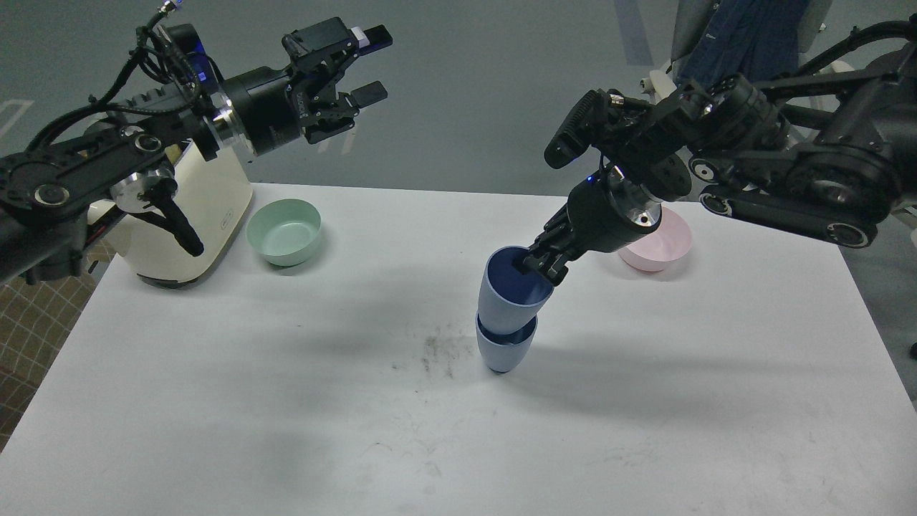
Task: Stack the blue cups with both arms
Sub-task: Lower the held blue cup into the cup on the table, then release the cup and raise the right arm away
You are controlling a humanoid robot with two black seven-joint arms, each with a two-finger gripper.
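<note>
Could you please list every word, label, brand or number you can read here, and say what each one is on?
No text can be read.
Left gripper: a small pale marking on its black body, too blurred to read.
Cream appliance: a small oval mark on its front, too small to read.
Blue cups, mint-green bowl, pink bowl: no markings visible.

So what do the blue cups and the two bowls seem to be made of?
Blue cups: probably matte plastic, with even colour, thin walls and no glare. Green bowl and pink bowl: likely the same kind of plastic, pastel with a soft sheen. Glazed ceramic cannot be ruled out for the bowls.
</note>
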